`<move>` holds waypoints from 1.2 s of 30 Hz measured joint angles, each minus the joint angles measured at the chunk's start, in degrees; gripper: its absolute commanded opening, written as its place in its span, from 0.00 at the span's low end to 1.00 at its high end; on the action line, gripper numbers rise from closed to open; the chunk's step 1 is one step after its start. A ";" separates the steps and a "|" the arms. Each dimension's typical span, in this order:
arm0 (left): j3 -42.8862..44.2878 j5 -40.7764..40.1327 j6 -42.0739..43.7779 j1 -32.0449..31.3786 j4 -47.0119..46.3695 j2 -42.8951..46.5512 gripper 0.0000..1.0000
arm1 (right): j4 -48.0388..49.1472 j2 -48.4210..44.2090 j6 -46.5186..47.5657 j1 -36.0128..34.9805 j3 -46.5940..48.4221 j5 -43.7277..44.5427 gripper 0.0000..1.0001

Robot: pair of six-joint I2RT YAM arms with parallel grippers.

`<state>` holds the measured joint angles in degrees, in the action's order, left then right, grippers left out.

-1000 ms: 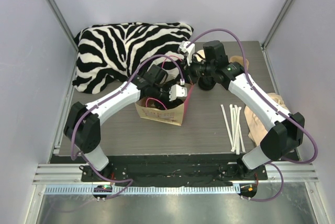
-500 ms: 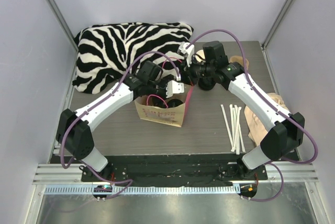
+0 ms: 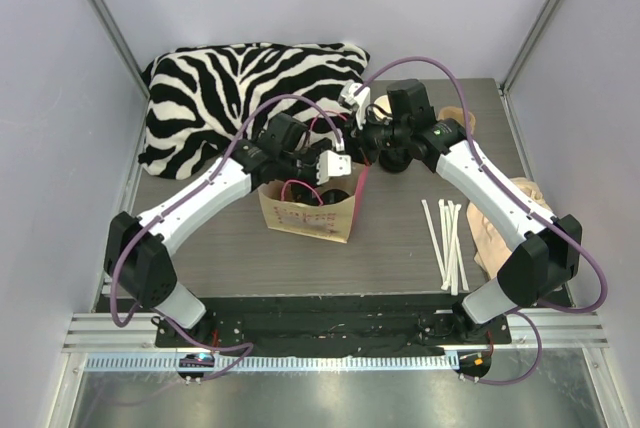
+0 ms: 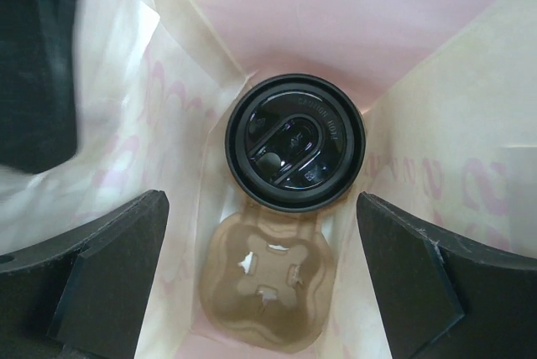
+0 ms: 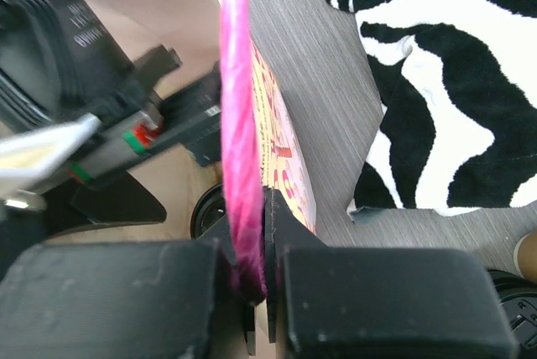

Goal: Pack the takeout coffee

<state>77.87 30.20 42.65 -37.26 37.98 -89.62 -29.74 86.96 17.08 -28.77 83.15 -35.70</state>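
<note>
Black-lidded brown paper takeout coffee (image 4: 295,143) upright at bottom of pink-and-cream paper bag (image 3: 300,216). Left hand (image 4: 260,279) spread, empty, above it inside bag. Right hand (image 5: 252,279) pinching bag's pink rope handle (image 5: 237,107). Risk: left hand snagging bag wall, or handle tug, tips bag and cup.

right gripper (image 5: 250,250) pinches the pink handle (image 5: 237,82) of the bag (image 5: 284,162); zebra cloth (image 5: 445,91) lies at back left on the grey table (image 5: 323,57).
</note>
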 measured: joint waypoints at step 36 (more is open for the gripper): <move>19.30 -2.93 -19.58 10.29 7.63 8.11 1.00 | -6.99 3.61 9.68 -0.09 4.20 -3.65 0.01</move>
<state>97.17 27.27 23.07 -26.96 45.60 -81.52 -36.73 90.56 26.76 -28.86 87.35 -39.35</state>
